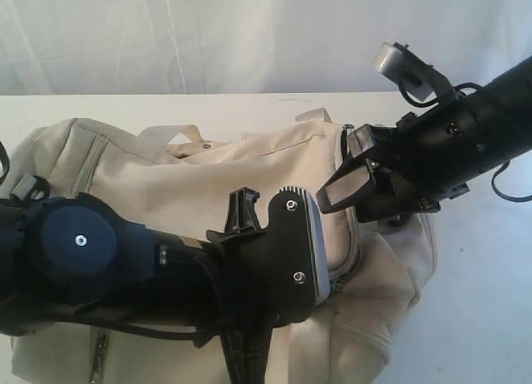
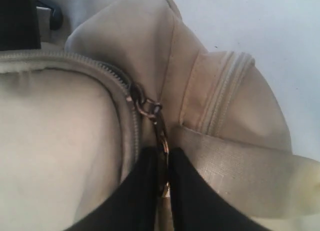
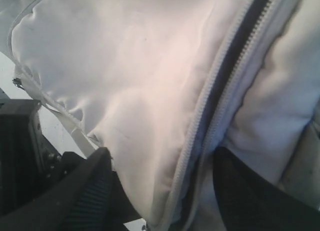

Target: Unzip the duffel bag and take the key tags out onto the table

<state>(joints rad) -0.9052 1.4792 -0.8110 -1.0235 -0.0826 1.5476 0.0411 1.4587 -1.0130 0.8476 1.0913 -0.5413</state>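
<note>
The cream duffel bag [image 1: 208,184] lies on the white table [image 1: 482,317]. At its end, my left gripper [image 2: 163,166] is closing on the dark tab that hangs from the metal ring of the zipper pull [image 2: 161,136], where the grey zipper [image 2: 90,66] curves down. My right gripper [image 1: 357,197] reaches in from the right onto the top of the bag. In the right wrist view its fingers [image 3: 95,181] stand wide on either side of a fold of bag fabric [image 3: 125,66] that fills the gap between them. There the zipper [image 3: 225,76] shows a dark parted gap. The key tags are out of view.
A pale webbing strap [image 2: 240,166] and a small end pocket [image 2: 225,91] sit beside the zipper pull. My left arm's black wrist [image 1: 249,268] covers the front of the bag in the exterior view. Bare table [image 2: 280,31] lies past the bag's end. A white curtain hangs behind.
</note>
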